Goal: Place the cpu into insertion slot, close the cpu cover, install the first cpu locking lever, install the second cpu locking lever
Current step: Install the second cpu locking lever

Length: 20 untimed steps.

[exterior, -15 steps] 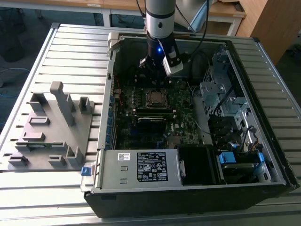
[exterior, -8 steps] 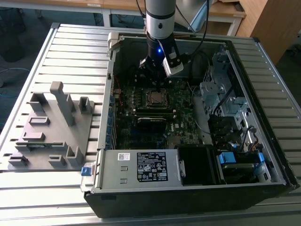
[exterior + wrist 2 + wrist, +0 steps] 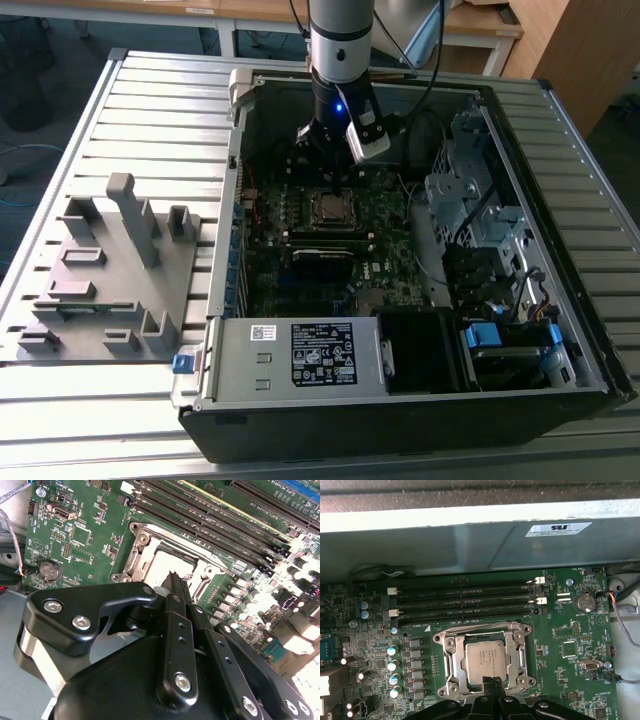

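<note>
With the silvery square cpu (image 3: 488, 661) seated under the thin metal cpu cover (image 3: 489, 630), the black gripper (image 3: 493, 684), jaws pinched together and empty, seems set to press a locking lever

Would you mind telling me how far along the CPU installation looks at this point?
Done: the cpu sits in the insertion slot, and the cpu cover lies flat around it, its window framing the chip. In hand: the tool hovers at the socket's edge, holding nothing that I can see. Left: I cannot tell whether either locking lever is latched.
</note>
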Tool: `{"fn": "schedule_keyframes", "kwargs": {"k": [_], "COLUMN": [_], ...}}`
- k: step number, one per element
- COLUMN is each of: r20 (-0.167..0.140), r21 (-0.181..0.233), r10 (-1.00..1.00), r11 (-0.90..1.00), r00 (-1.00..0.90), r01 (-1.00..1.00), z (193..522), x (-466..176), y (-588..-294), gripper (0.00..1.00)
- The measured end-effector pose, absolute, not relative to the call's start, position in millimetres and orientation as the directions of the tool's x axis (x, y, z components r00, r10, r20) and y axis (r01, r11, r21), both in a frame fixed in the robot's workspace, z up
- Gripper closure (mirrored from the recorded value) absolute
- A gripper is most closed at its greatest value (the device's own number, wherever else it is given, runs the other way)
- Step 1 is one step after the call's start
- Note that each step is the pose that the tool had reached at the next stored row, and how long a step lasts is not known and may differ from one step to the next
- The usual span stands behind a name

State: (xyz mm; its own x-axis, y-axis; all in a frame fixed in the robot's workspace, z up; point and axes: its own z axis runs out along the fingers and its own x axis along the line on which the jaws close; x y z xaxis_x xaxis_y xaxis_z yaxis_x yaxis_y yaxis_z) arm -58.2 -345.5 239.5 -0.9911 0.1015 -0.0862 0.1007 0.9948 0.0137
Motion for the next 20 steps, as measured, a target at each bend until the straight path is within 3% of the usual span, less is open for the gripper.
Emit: {"fn": "schedule_keyframes", "kwargs": {"k": [20], "r20": [-0.088], "r21": [-0.005], "r10": [0.100], "r11": [0.995], "r00": [-0.991], "r01": [0.101], "z": [236.9], "x": [-58.2], "y": [-347.1], "gripper": [0.90]}}
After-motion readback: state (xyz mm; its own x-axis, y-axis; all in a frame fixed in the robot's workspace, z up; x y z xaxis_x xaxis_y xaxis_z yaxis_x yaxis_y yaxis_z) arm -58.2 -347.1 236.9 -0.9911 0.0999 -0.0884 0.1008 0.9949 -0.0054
